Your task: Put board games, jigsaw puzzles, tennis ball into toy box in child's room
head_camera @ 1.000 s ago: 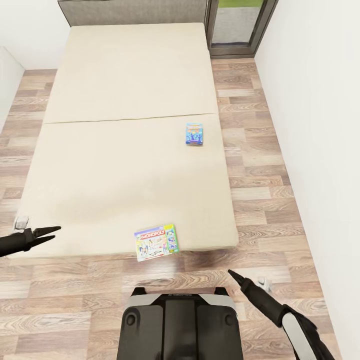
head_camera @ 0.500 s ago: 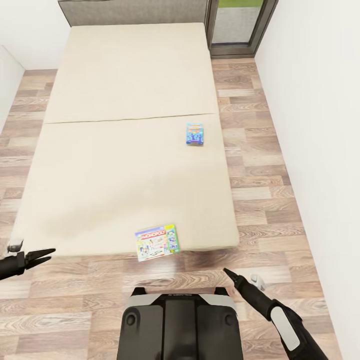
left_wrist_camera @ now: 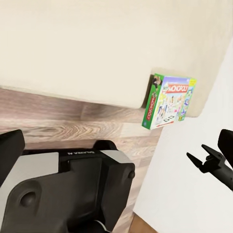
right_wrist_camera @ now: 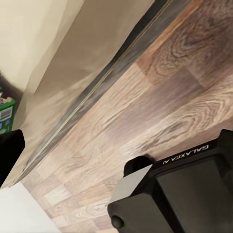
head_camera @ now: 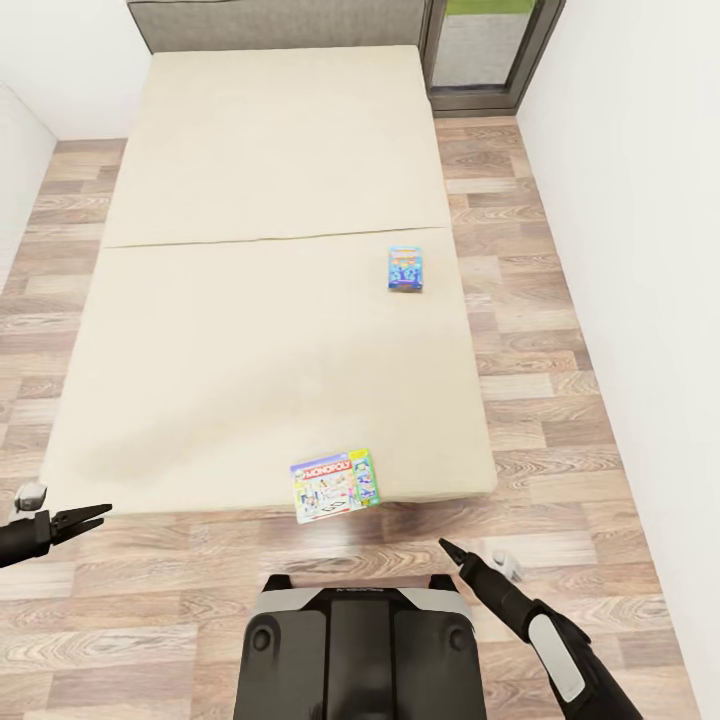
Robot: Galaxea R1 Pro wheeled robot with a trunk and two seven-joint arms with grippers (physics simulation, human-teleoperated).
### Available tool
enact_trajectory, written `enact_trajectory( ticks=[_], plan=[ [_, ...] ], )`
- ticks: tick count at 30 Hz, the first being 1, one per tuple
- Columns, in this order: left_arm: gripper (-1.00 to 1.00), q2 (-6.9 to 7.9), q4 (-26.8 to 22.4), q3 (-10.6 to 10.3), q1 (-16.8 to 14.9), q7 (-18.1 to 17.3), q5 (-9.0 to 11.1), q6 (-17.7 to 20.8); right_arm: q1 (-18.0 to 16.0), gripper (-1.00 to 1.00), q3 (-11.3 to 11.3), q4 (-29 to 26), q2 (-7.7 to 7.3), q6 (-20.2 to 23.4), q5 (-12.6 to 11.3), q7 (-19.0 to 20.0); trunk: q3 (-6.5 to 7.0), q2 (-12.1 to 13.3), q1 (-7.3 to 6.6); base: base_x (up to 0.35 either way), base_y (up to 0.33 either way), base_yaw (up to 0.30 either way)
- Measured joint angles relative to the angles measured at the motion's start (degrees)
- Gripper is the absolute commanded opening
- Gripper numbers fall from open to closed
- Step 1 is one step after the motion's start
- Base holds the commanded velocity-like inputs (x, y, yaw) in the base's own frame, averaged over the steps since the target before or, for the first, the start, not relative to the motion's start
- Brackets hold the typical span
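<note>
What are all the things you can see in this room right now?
Bed: one, beige mattress with grey headboard, middle of the room.
Monopoly game box: one, white and green with colourful print, at the bed's near edge, sticking out over it.
Small blue game box: one, flat on the bed, near its right side.
Floor: wood planks, around the bed.
Walls: white, on both sides.
Glass door: one, dark frame, far right corner.
Robot base: dark grey and silver, at the foot of the bed.
Left end effector: black, over the floor, empty.
Right end effector: black, over the floor, empty.
</note>
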Motion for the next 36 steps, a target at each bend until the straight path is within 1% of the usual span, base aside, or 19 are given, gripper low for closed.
enact_trajectory(
  ticks=[7, 16, 22, 30, 32, 36],
  plan=[
    [1.00, 0.13, -0.04, 0.07, 0.05, -0.19, 0.04, -0.07, -0.05, 1.00, 0.22, 0.06, 0.13, -0.48, 0.16, -0.08, 0.00, 0.00, 0.00, 0.000, 0.170, 0.000],
    [1.00, 0.11, -0.05, 0.07, 0.05, -2.53, -0.12, -0.08, -0.05, 1.00, 0.26, 0.12, 0.12, -0.21, -0.14, 0.55, 0.00, 0.00, 0.00, 0.000, 0.099, 0.000],
    [1.00, 0.04, -0.07, 0.00, 0.06, -3.15, -0.17, -0.08, -0.06, 1.00, 0.32, 0.15, 0.20, -0.02, -0.20, 0.82, 0.00, 0.00, 0.00, 0.000, 0.174, 0.000],
    [1.00, -0.06, -0.06, -0.07, 0.05, -3.32, -0.15, -0.08, -0.10, 1.00, 0.44, -0.01, 0.77, 1.40, -0.17, 1.30, 0.00, 0.00, 0.00, 0.000, 0.084, 0.000],
    [1.00, -0.07, -0.06, -0.09, 0.05, -3.33, -0.16, -0.08, -0.11, 1.00, 0.77, -0.17, 1.02, 2.29, -0.14, 1.79, 0.00, 0.00, 0.00, 0.000, 0.022, 0.000],
    [1.00, -0.08, -0.05, -0.10, 0.05, -3.34, -0.18, -0.08, -0.16, 1.00, 2.30, -0.36, 1.35, 3.65, -0.11, 3.76, 0.00, 0.00, 0.00, 0.000, 0.012, 0.000]
  ],
)
